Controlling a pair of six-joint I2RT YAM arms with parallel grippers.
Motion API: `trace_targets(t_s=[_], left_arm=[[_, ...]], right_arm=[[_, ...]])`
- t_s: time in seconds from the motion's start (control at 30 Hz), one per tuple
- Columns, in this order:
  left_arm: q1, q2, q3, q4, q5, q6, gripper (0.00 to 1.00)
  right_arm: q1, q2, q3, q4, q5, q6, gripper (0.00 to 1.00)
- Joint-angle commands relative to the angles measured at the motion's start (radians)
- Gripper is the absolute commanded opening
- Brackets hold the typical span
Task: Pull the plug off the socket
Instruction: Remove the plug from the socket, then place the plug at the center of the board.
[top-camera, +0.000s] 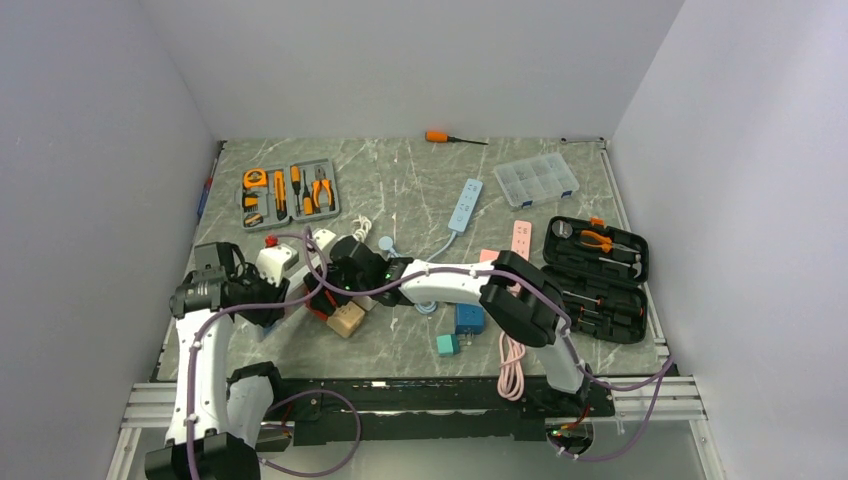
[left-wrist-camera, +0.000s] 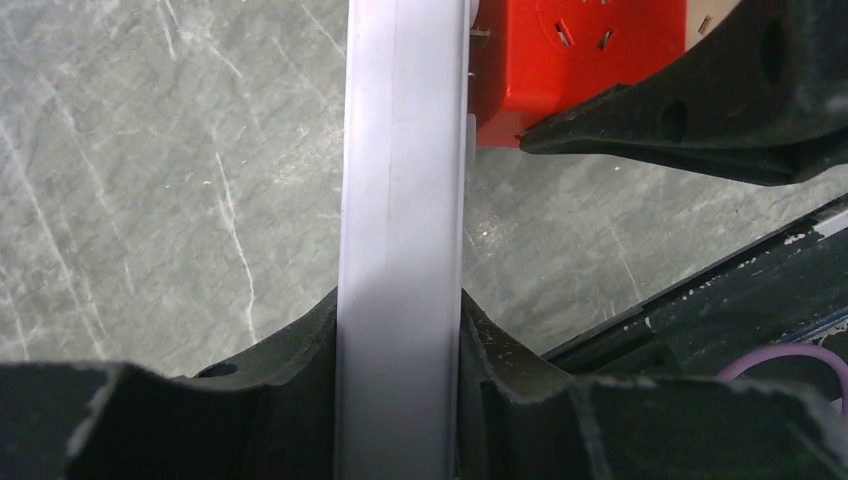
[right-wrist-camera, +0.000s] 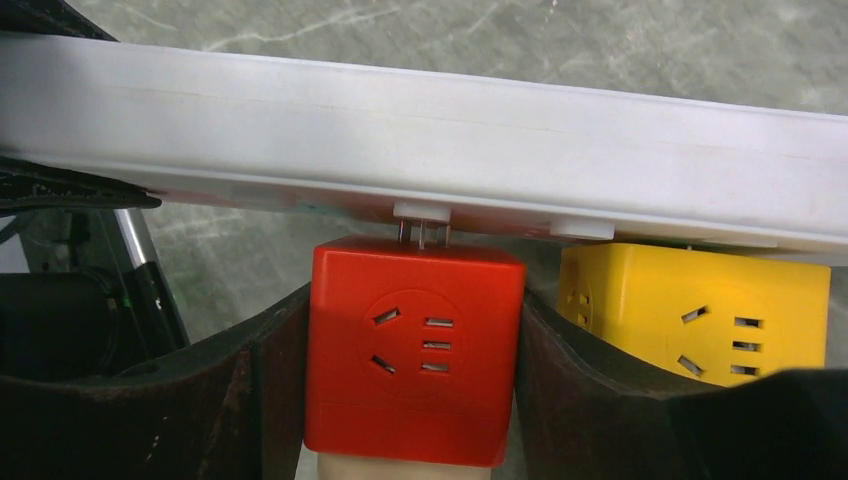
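Your left gripper (left-wrist-camera: 400, 340) is clamped on the white power strip (left-wrist-camera: 400, 150), with a finger against each long side. It holds the strip over the desk (left-wrist-camera: 150, 150), toward its left edge. Your right gripper (right-wrist-camera: 413, 400) is closed on the red cube plug (right-wrist-camera: 415, 330), its fingers pressed to the cube's two flanks. The cube sits just off the strip's face, and its metal pins (right-wrist-camera: 420, 232) show in the thin gap between them. A yellow cube plug (right-wrist-camera: 690, 310) sits just beside the red one, against the same strip.
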Motion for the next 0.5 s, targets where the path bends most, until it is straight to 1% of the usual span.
trace_targets(t_s=[0.0,0.13,0.23,0.27,0.33,0.47], left_arm=[[0.006,-0.025,0.004,0.276,-0.072,-0.028,0.0],[-0.025,-0.039,-0.018,0.323,-0.155,-0.05,0.0],[-0.075,-0.04,-0.041,0.372,-0.291,-0.077,0.0],[-0.09,-0.04,-0.045,0.381,-0.318,-0.084,0.0],[-0.108,-0.041,-0.05,0.388,-0.335,-0.092,0.0],[-0.12,-0.038,-0.031,0.358,-0.29,-0.103,0.0]], right_arm=[[0.038,-0.114,-0.051,-0.062,0.02,0.007,0.06],[0.053,-0.144,-0.08,-0.112,0.051,0.018,0.05],[0.067,-0.16,-0.094,-0.134,0.086,0.024,0.05],[0.074,-0.166,-0.102,-0.137,0.096,0.026,0.04],[0.083,-0.172,-0.114,-0.141,0.109,0.029,0.04],[0.092,-0.181,-0.134,-0.14,0.124,0.032,0.04]])
